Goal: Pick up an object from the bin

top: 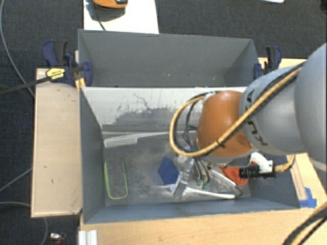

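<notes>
Thing under the gripper: I am seeing a few pale, silvery long pieces (214, 192) lying crossed on the bin (163, 60) floor by the front wall, right of centre. The gripper (190, 180) is hanging low over their left end.
Blue piece: a small angular blue piece (167, 170) is lying just left of the gripper, near the middle of the floor.
Grip: I am not able to tell whether it is spread or closed, or whether it is touching anything.
Red thing: a red-orange thing (236, 175) is showing to the right of the gripper, partly hidden under the arm (291, 111).
Green-rimmed pad: a grey pad with a green rim (116, 179) is lying flat, well apart to the left, near the front-left corner.
Pale strip: a long whitish strip (134, 138) is lying across the floor towards the back wall.
Arm: its orange cover (220, 121) and a looping yellow-and-black cable (176, 131) are hanging over the bin's right half.
</notes>
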You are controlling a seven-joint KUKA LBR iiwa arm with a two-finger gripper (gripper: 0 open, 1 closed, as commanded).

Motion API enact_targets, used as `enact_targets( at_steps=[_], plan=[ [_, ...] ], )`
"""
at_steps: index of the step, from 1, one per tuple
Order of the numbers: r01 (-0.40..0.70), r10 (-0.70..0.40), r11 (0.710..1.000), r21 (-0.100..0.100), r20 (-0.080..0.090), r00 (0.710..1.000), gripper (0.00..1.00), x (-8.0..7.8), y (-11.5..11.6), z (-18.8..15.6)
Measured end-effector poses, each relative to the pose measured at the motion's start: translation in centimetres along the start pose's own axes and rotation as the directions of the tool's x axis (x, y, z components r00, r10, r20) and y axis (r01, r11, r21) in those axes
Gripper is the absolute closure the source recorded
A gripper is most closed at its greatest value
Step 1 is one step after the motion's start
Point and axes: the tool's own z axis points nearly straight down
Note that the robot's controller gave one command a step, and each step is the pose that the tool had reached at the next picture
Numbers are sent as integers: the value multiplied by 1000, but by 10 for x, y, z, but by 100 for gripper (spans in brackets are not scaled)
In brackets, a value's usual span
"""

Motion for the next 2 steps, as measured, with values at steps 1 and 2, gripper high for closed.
enact_targets(
  at_steps=[1,2],
  plan=[
    [267,-267,964,2,-3,964,0,-5,-17,58],
    [-142,142,990,-2,4,990,100,-2,5,59]
  ],
)
